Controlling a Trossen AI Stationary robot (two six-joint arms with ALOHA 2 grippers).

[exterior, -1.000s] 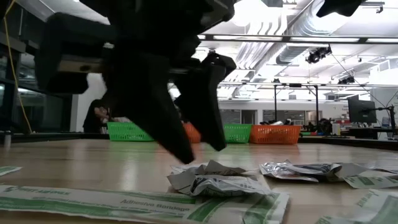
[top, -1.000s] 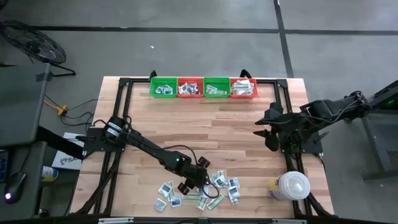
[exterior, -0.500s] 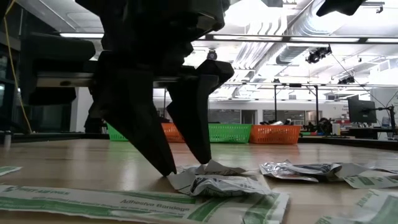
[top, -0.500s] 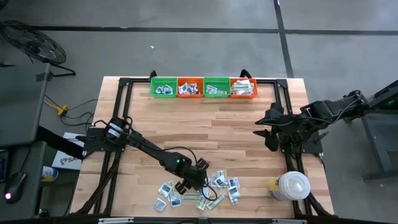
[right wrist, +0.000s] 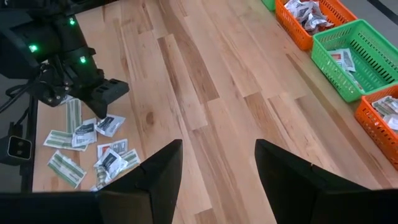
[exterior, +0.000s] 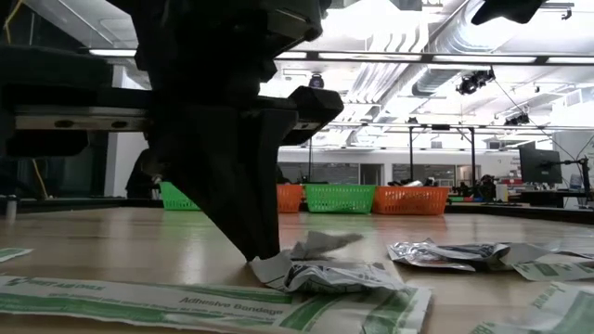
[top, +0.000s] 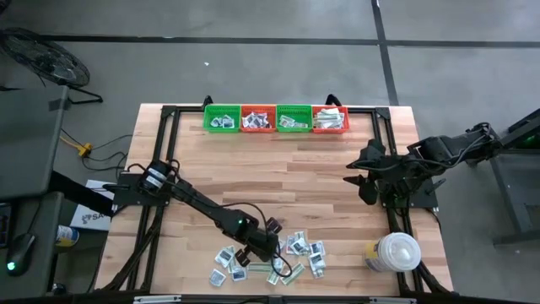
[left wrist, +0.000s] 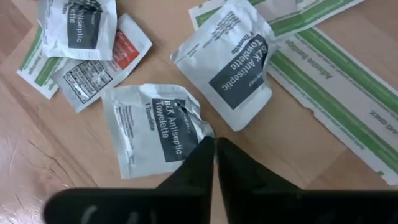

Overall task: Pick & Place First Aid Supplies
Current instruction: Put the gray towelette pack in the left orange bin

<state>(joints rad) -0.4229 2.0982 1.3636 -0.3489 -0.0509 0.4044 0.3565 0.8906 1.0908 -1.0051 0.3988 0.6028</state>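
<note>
While pinching: my left gripper (left wrist: 214,144) is clenched on a towelette packet's (left wrist: 155,127) corner; near edge of table (top: 295,181)
Right gripper (right wrist: 217,163): spread, idle
Done: baskets (top: 276,118) part-filled
Left: pile of packets (top: 270,257)

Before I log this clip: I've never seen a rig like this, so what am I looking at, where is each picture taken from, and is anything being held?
Two dark robot arms work at a wooden table. One camera looks straight down, one sits at table-top height, and one rides on each wrist. Four small baskets, green and orange, line the far edge and already hold packets. A pile of first aid packets lies near the front edge, with a big white lidded container to its right. The left hand is down in the pile, its fingers closed together at the torn edge of an antiseptic towelette packet, which lies on the wood. The right hand waits open above the table's right side, holding nothing.
</note>
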